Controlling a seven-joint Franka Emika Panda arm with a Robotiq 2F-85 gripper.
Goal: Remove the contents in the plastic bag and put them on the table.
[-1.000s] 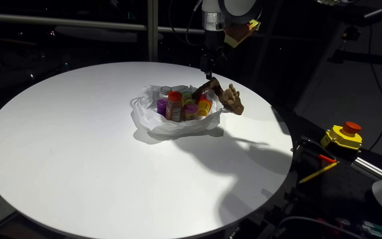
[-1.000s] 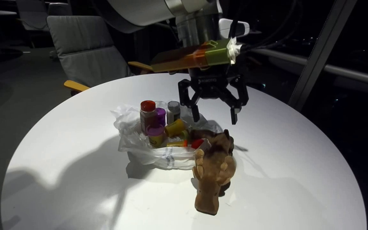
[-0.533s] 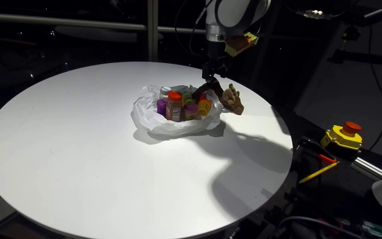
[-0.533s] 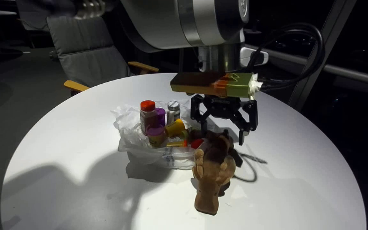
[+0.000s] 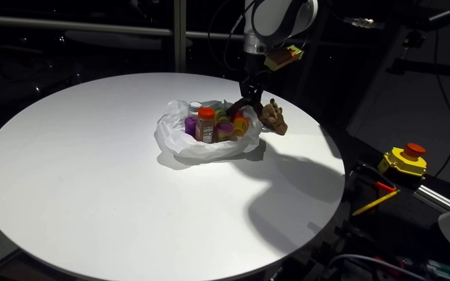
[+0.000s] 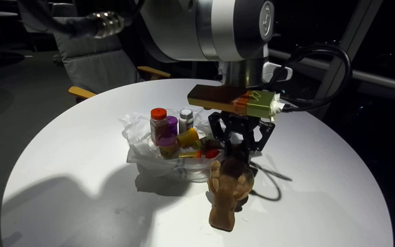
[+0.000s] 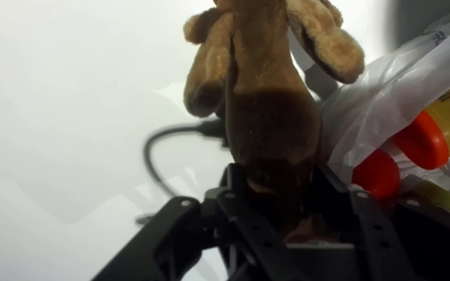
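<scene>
Compared with one second ago, the end effector (image 7: 279, 179) is brought lower, and its fingers are drawn in from a wide stance, with the toy (image 7: 274, 128) between them. In the wrist view the brown plush is seen to be flanked on both sides; how firm the hold is cannot be told. No clear change is seen in the place of the toy: its dark rear end is laid across the rim of the bag (image 5: 205, 150) and is hidden partly inside, while its head is left outside, at the desk (image 5: 111, 207).

Nothing else is seen displaced: the jar (image 5: 206, 130), the bottle (image 6: 186, 121), the purple piece (image 5: 190, 125) and the yellow tub (image 6: 188, 137) are all found still inside the bag.

For the task, this is judged to be an important step, since the approach appears to be finished and the taking-out of one item is begun. The toy is not yet freed from the bag. Once the hold is firm, a lift is probably needed, and then the toy should be set down on the desk, well apart from the bag. Care is called for, because the film may be caught by the rear end and pulled along.
</scene>
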